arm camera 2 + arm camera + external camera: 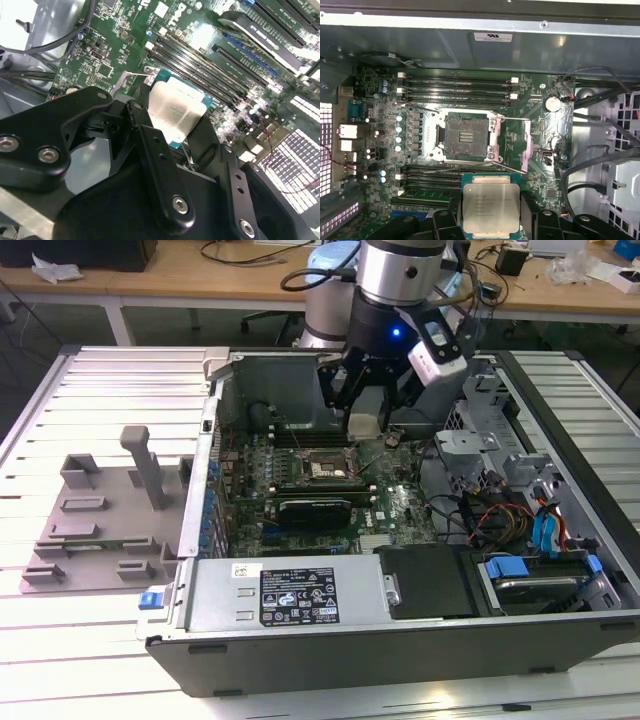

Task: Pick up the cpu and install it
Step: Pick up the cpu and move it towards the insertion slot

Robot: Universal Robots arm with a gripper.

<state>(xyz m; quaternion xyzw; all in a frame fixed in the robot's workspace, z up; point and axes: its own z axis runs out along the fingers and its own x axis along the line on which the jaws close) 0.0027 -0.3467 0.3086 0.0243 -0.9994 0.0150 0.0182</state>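
Starting at the exterior view's left, there's a grey fixture tray [100, 520] with upright posts, sitting on the ribbed white bench [100, 670] just beside the open computer case [300, 650]. Nothing is touching it.

Moving across into the case, the green motherboard [405, 505] lies flat, with the black socket [322, 468] near its middle. In the first wrist view the socket's metal frame [527, 145] is flipped open to one side and the contact field is uncovered.

Now the arm. It drops in from the back of the case, and the hand [367, 410] hangs above the board, a touch to the exterior view's right of the socket. It's closed on the cpu [491, 208]. Both wrist views show the black fingers [150, 145] clamped on opposite edges of the chip, its pale silver top facing up. The cpu is off the board, held level over the memory slots [455, 175] just beside the socket and not seated in it.

Further to the exterior view's right are the grey drive cage [480, 430], a tangle of cables [490, 520] and some blue connectors [548, 530], all well apart from the hand.
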